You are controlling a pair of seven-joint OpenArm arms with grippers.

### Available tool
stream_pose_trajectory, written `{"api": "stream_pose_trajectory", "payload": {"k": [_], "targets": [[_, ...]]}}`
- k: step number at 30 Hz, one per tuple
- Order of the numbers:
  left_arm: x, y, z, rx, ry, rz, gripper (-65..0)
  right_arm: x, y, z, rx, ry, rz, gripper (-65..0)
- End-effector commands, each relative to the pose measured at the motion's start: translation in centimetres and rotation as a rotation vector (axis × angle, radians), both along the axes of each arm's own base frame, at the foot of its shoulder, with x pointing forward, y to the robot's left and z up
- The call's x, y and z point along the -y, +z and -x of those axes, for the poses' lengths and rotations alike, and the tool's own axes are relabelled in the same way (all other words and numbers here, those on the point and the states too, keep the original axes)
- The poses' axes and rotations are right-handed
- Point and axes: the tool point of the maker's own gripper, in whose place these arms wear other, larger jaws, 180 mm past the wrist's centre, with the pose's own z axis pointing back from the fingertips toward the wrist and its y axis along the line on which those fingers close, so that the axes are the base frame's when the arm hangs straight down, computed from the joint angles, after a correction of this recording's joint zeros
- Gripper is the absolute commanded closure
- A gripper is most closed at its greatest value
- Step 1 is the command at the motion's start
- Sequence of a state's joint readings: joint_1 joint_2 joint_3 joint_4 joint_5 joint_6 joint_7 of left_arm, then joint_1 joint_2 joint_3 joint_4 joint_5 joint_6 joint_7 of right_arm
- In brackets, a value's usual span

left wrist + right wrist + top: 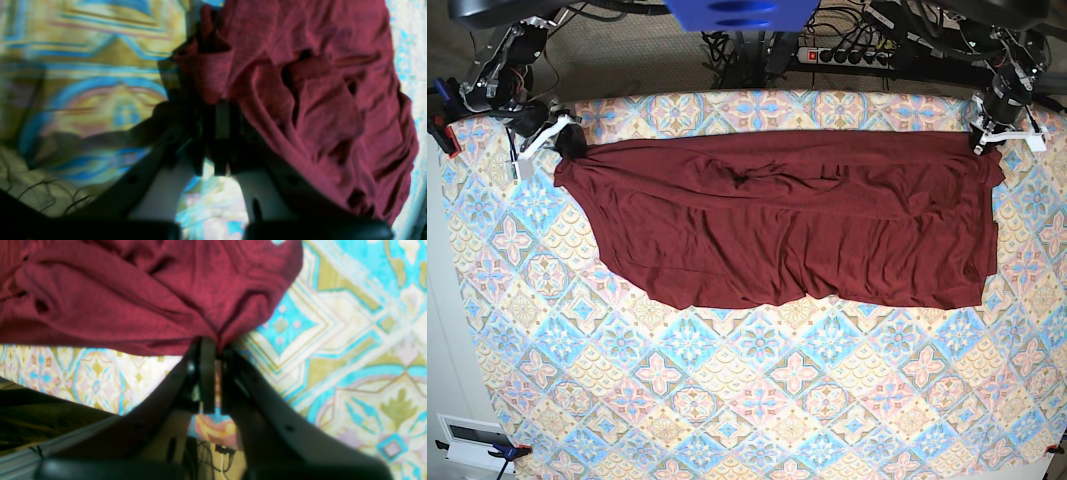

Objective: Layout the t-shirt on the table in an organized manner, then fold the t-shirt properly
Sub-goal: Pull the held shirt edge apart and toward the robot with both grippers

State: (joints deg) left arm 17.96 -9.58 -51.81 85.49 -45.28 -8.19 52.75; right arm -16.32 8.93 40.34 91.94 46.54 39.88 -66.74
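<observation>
The dark maroon t-shirt (787, 220) is stretched wide across the far half of the table (757, 400), wrinkled in its middle. My right gripper (567, 145) holds its far corner on the left side of the base view. The right wrist view shows the jaws of my right gripper (213, 343) shut on a gathered fold of the t-shirt (133, 296). On the other side of the base view my left gripper (985, 138) pinches the opposite far corner. In the left wrist view my left gripper (217, 110) is shut on the t-shirt (317, 100), which bunches beyond the fingers.
A power strip (847, 55) and cables lie behind the table's far edge, beside the blue robot base (742, 15). A white box (472, 440) sits off the table's near left corner. Patterned cloth shows bare in front of the shirt.
</observation>
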Motion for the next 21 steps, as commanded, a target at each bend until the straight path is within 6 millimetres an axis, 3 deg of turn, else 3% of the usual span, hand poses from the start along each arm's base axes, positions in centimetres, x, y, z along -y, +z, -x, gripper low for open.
{"api": "stream_pose_trajectory", "payload": {"k": [1,8,15,21], "targets": [[-1.1,0.4,0.4,-0.016,0.014,-0.03,0.0,0.6,1.3,-1.0,0.053,0.001,0.016,0.0],[-3.1,1.7,-0.1,0.002,0.025,-0.073,0.0,1.5,2.2,-0.5,0.037,0.008,0.063,0.0],[-3.5,3.0,-2.9,0.082,0.063,-0.066,0.0,1.3,2.5,-0.8,0.044,0.014,0.069,0.0],[-2.3,2.4,-3.8,0.096,0.075,-0.038,0.0,1.3,4.1,-3.8,0.122,0.011,0.069,0.0]]}}
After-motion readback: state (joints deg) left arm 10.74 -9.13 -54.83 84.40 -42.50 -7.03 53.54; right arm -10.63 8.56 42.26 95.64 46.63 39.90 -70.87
